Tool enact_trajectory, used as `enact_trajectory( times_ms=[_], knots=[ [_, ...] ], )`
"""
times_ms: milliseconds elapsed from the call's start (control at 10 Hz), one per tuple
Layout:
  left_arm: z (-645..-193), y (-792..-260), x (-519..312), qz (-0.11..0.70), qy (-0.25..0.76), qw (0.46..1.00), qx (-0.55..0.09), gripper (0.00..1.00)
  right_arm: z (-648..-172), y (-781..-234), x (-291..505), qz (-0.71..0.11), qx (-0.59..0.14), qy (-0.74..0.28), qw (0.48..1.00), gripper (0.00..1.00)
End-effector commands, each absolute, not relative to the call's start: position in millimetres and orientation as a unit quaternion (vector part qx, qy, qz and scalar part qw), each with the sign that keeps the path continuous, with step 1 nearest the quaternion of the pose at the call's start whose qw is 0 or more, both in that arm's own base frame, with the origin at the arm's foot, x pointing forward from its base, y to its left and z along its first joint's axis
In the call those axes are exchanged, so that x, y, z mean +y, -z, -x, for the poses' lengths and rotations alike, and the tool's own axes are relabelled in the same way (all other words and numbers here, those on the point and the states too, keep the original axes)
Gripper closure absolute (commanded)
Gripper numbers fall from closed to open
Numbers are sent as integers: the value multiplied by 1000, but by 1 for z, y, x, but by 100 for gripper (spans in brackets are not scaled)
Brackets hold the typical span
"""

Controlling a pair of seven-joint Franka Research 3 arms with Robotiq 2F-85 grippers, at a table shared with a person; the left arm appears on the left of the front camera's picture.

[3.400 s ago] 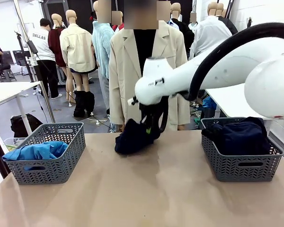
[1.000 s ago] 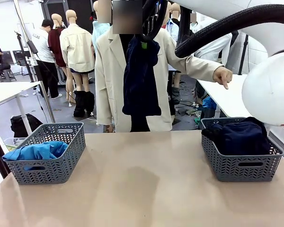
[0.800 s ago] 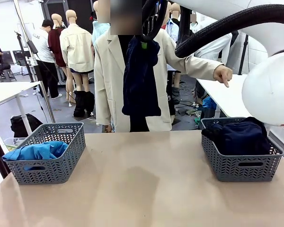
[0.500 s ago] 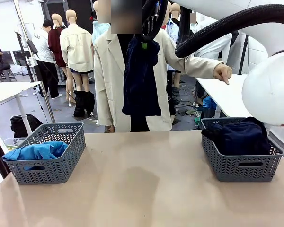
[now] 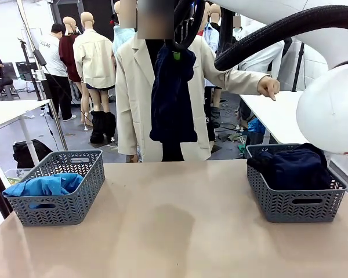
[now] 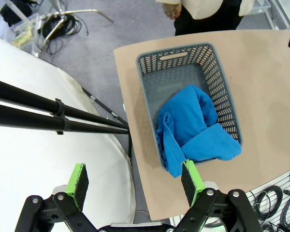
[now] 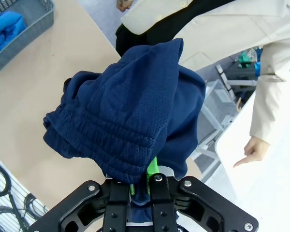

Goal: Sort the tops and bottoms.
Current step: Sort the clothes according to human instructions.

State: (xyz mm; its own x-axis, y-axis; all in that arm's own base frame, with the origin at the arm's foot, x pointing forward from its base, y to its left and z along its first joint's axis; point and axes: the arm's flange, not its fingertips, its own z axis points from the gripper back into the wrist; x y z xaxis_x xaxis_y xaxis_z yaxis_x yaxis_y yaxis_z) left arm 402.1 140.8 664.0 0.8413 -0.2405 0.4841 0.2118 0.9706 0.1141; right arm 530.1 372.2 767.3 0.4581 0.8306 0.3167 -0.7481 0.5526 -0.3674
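Right gripper (image 5: 177, 49) is clamped on a dark navy garment (image 5: 173, 95), hoisted high so it hangs clear of the bench (image 5: 180, 226), likely for carrying. Below and to its right, a grey basket (image 5: 293, 202) holds dark bottoms (image 5: 293, 165). Left gripper (image 6: 135, 181) hovers spread and empty above the other basket (image 6: 150, 60), which holds the blue top (image 6: 191, 125).

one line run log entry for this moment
right gripper: shut on dark navy mesh garment, held high | left gripper: open above grey basket | person's hand: pointing down
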Motion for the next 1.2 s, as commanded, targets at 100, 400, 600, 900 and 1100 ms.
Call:
enact_trajectory(
  times_ms=[100,400,600,900,1100],
  knots=[
    [-403,-667,141,-24,113,961,-252,0,-532,-782,359,115,-238,-464,845,100],
    [-403,-667,141,-24,113,961,-252,0,-534,-819,309,246,-277,-396,840,100],
    [-403,-667,141,-24,113,961,-252,0,-521,-834,264,286,-298,-347,842,100],
    [-403,-667,141,-24,113,961,-252,0,-516,-856,181,304,-302,-259,866,100],
    [-403,-667,141,-24,113,961,-252,0,-518,-859,127,311,-298,-207,878,100]
  ],
)
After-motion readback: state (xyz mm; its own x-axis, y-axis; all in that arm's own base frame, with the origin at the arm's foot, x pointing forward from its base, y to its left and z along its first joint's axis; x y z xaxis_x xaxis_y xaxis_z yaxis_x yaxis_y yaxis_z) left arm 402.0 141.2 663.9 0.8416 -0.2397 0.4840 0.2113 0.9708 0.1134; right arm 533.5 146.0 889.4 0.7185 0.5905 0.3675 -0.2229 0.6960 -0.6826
